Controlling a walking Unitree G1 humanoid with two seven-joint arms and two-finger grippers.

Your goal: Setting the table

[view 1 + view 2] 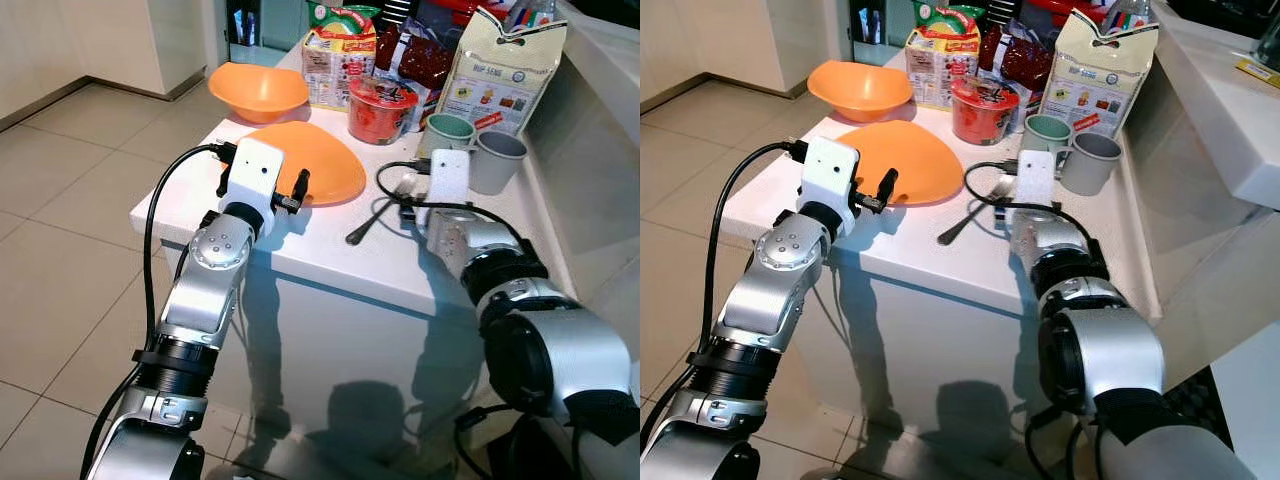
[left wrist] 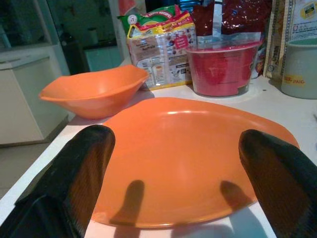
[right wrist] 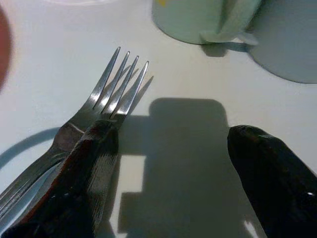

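We are poising our left hand, spread wide, before the orange plate near the desk's front edge; our right hand, also wide, is flanking the fork. Nothing looks laid yet.

Bright, even daylight fills the head views, sharp throughout. The arms cast soft shadows down the white counter front toward 6 o'clock. In the wrist views the black fingers blur close up; two finger shadows fall on the orange plate, which shows mild glare.
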